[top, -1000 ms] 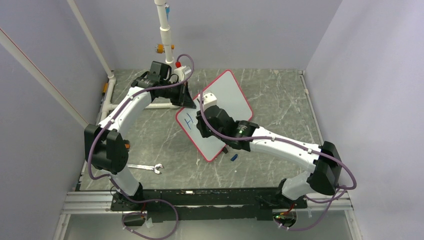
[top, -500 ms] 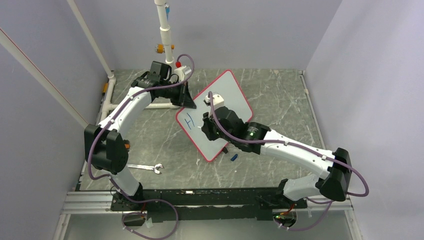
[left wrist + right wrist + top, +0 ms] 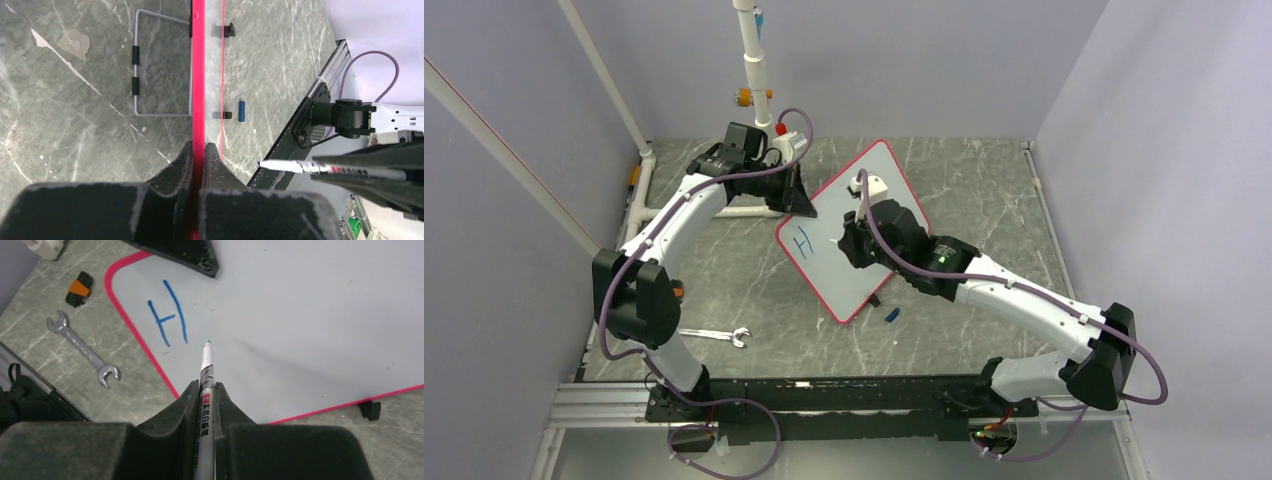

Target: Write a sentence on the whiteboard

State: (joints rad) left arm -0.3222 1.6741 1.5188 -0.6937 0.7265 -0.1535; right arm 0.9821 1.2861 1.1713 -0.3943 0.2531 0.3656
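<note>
The whiteboard [image 3: 864, 210], white with a thin red border, lies tilted on the grey table. My left gripper [image 3: 802, 203] is shut on its upper left edge; in the left wrist view the red edge [image 3: 198, 75] runs between the fingers [image 3: 200, 150]. A blue "H" [image 3: 803, 242] stands near the board's left corner, also in the right wrist view [image 3: 168, 314]. My right gripper [image 3: 206, 387] is shut on a white marker [image 3: 206, 371], its tip off the board, in the air to the right of the "H". The gripper [image 3: 852, 245] hovers over the board's middle.
A silver wrench [image 3: 716, 335] lies on the table at the front left, also in the right wrist view [image 3: 82, 349]. A small blue cap [image 3: 891, 314] lies by the board's near edge. A white pipe stand [image 3: 754, 75] rises at the back.
My right arm has moved right and back along the board, away from the "H". The left arm and the board have not moved.
</note>
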